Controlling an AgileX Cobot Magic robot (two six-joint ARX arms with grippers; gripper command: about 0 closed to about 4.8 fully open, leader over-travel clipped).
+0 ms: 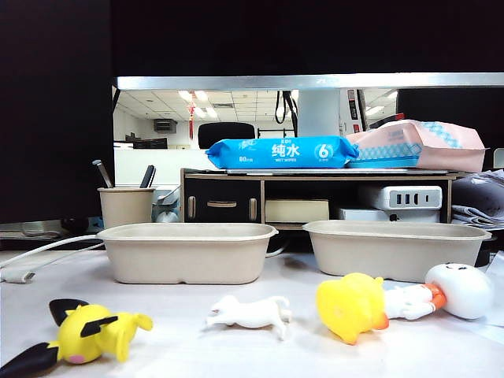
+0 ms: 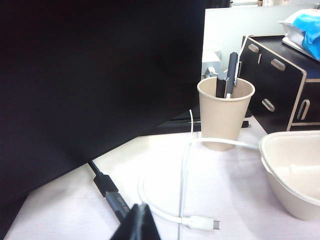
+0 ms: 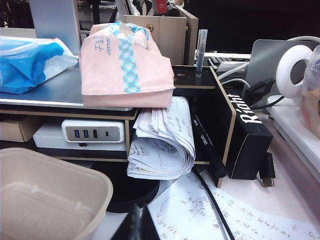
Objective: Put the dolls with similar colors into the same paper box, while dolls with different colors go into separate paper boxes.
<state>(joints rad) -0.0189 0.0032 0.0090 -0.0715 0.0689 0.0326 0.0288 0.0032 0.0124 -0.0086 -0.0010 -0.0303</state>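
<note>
White tabletop [image 1: 315, 358] fills the foreground before us, with a dark monitor [image 1: 55, 110] looming behind on the left and a low black shelf unit [image 1: 315, 197] across the back carrying a blue wipes pack [image 1: 281, 152] and a pink tissue pack [image 1: 417, 146].

Next in size we see the two paper boxes, both bare inside as far as we can tell: the left paper box [image 1: 187, 252] just right of a beige pen cup [image 1: 125, 206], the right paper box [image 1: 396, 248] a small gap away from it, toward the right edge.

All four dolls lie on their sides in a row in front of the boxes. The yellow duck [image 1: 350, 305] touches the white round-headed figure [image 1: 441, 293] before the right box; the yellow mouse-like doll [image 1: 87, 331] lies at the near left; the white four-legged animal [image 1: 250, 312] lies between them.

Smallest are the grippers — we catch only dark tips. The left gripper [image 2: 137, 225] hangs above a white cable [image 2: 182, 185] near the pen cup, and its fingers are shut. The right gripper [image 3: 137, 225] sits pressed together beside the right box's corner, above scribbled papers [image 3: 200, 210].
</note>
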